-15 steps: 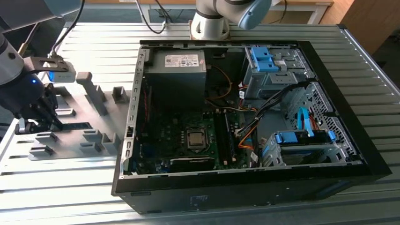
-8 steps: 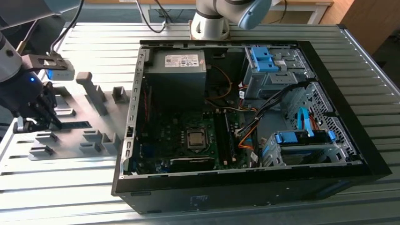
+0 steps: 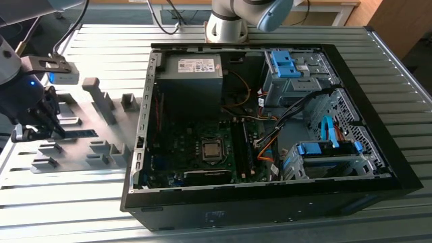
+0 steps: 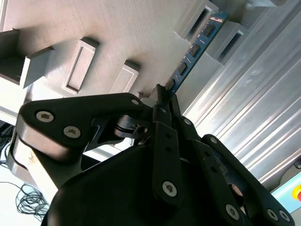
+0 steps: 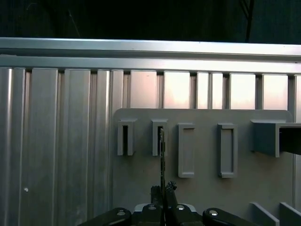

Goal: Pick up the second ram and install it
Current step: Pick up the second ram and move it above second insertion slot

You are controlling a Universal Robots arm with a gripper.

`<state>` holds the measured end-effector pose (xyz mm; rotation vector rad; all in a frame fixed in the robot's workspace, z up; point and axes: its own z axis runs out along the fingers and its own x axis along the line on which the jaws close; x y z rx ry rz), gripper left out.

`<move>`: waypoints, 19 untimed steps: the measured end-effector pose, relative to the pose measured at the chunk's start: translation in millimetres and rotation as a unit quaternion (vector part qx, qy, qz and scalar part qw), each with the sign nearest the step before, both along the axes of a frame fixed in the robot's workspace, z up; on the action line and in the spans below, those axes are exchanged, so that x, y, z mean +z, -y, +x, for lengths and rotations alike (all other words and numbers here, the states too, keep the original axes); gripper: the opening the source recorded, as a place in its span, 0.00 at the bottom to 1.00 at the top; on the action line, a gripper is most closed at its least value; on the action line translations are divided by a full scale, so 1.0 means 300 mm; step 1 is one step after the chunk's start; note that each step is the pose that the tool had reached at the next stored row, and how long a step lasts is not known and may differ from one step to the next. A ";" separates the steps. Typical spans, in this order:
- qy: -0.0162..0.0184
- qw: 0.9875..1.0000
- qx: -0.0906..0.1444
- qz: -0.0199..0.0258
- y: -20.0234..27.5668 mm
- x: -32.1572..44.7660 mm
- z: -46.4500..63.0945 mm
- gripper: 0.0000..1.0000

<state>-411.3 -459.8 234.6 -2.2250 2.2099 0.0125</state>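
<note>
At the exterior view's left, the gripper (image 3: 40, 129) pinched the memory stick (image 4: 197, 44) (blue-green, held out of its holder (image 4: 235, 37)) between narrow jaws.

One open black metal computer case (image 3: 270, 212) lay on one ribbed aluminium table (image 3: 68, 212). Inside it were one grey box-shaped power supply (image 3: 192, 68), one square silver processor (image 3: 211, 149) and two bright blue plastic drive latches (image 3: 284, 63). One flat grey plastic fixture plate (image 5: 207, 197) lay beside the case. In the first wrist view it carried four narrow slotted grey holder blocks (image 5: 126, 137) in a row and one larger hollow grey block (image 5: 265, 136). There was one long, thin blue-green ram stick (image 4: 197, 47). There was one black pincer (image 4: 162, 96) with two fingers (image 5: 170, 187), and one pale grey robot arm (image 3: 226, 25).
</note>
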 end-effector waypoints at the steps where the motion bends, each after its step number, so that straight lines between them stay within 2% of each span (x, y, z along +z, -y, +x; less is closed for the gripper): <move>1: 0.000 1.000 -0.001 0.000 0.000 0.002 0.000 0.14; 7: 0.000 1.000 -0.001 0.000 0.000 0.023 0.000 0.14; 19: 0.000 1.000 -0.001 0.000 0.000 0.081 0.000 0.14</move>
